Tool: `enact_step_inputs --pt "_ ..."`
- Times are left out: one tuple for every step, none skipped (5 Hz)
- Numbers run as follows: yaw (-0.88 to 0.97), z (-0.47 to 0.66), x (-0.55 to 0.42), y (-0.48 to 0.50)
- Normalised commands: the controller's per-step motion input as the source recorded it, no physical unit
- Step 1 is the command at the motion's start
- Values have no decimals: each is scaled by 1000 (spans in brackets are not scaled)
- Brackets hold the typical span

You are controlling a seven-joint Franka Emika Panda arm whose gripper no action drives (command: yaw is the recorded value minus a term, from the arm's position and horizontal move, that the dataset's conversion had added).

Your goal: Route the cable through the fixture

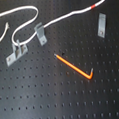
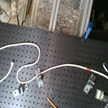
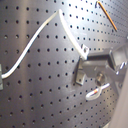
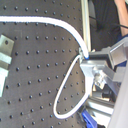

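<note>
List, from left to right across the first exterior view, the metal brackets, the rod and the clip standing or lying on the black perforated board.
Grey flat-based bracket with two uprights → bent grey bracket → stiff orange L-shaped rod → narrow light-grey metal clip. The long white cable spans the width, so it is left out.

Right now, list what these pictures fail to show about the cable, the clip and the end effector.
- Cable: the far end past the red band leaves the first exterior view's top edge.
- Clip: blurred in both exterior views, no slot detail.
- End effector: wrist views show it near the cable; the jaw gap is too blurred to read.
</note>
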Motion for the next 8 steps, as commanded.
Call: enact_step_inputs --pt "26 -3 -71 -42" --pt "-477 284 -62 235" --pt "-797 367 12 150" --pt "-809 352 -3 131" --pt "-669 327 -130 98" --pt "-266 344 -376 114" --pt "406 193 -412 152" --pt "488 164 -360 195"
